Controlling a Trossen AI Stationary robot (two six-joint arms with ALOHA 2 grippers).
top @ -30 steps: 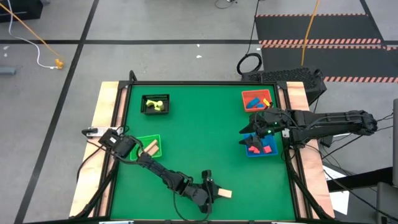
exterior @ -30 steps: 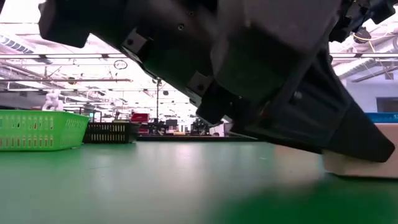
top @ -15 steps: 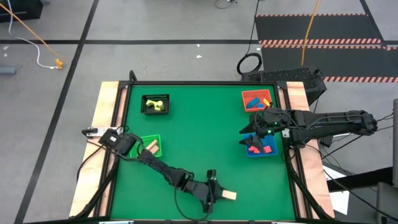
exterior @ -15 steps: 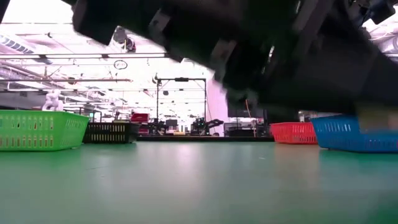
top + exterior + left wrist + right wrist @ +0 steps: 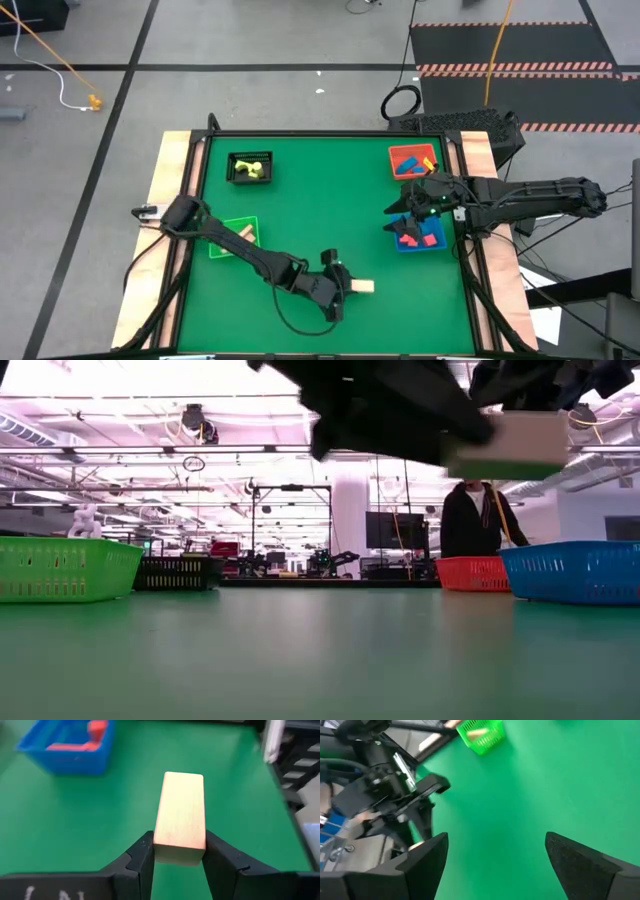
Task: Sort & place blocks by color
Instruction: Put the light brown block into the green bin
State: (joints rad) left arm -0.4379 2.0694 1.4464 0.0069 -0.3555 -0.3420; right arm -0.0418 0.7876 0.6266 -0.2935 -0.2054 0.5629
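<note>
One cream wooden bar block (image 5: 179, 816) is pinched by its long sides between the left gripper (image 5: 179, 857) fingers, lifted off the green table (image 5: 320, 215) near its front edge. The left arm reaches from the left edge across to there. The right gripper (image 5: 492, 852), fingers spread wide and empty, hovers over the blue bin (image 5: 432, 242) by the right edge, which holds red blocks (image 5: 431, 238).

A green tabletop (image 5: 330, 210) with pale wooden side rails stands on a grey concrete floor (image 5: 250, 90) crossed by dark lines — red-striped black mats (image 5: 510, 45) lie beyond. Level across: a bright workshop hall, ceiling lights (image 5: 120, 450), and a person in dark clothes (image 5: 478, 520).
</note>
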